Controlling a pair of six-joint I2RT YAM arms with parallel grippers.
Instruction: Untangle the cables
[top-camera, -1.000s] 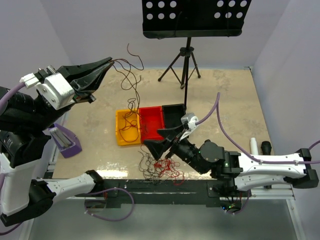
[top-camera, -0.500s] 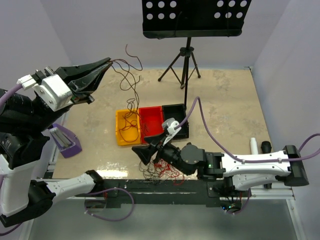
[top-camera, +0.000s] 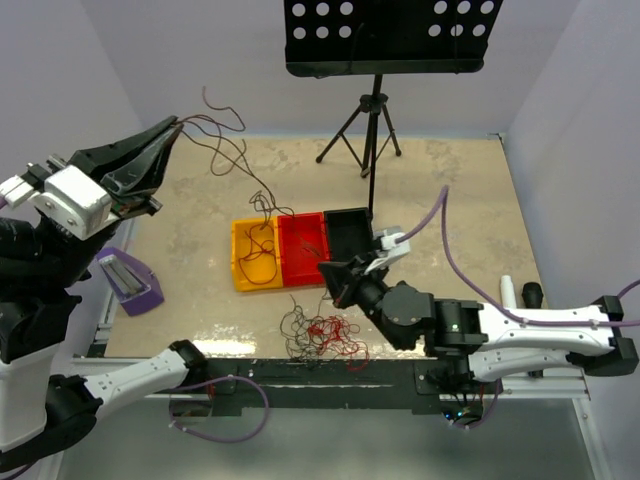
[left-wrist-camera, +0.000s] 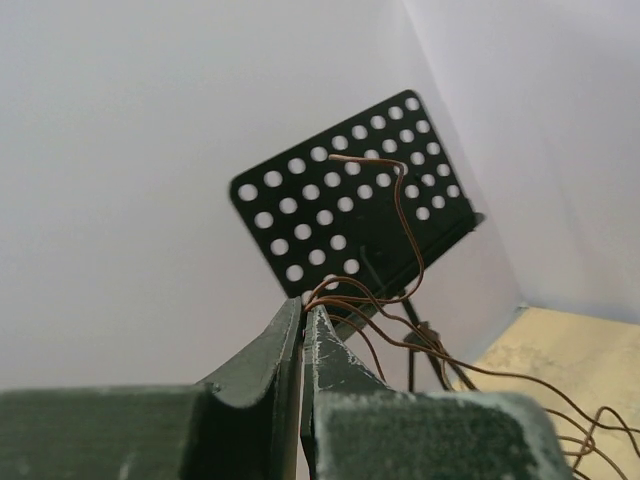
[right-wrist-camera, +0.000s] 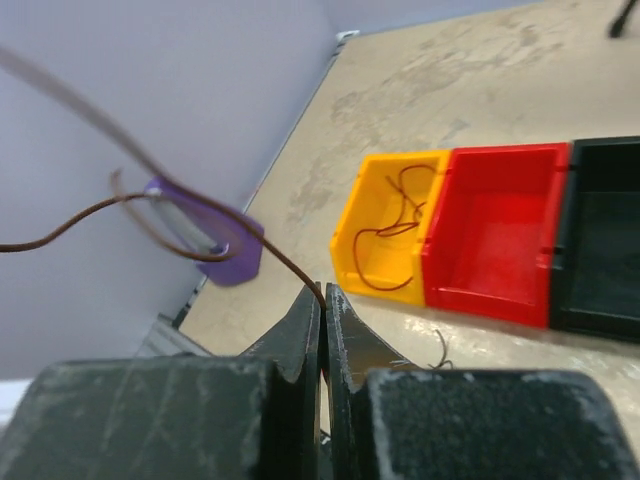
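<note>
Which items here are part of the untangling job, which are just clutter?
Job: cable tangle, brown wires, left gripper and right gripper pinching them, yellow bin with a wire in it.
Clutter: red bin, black bin, music stand, purple holder.

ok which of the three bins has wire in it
The yellow bin, leftmost of the row: brown wire curls inside it. The red bin and black bin beside it show none.
</note>
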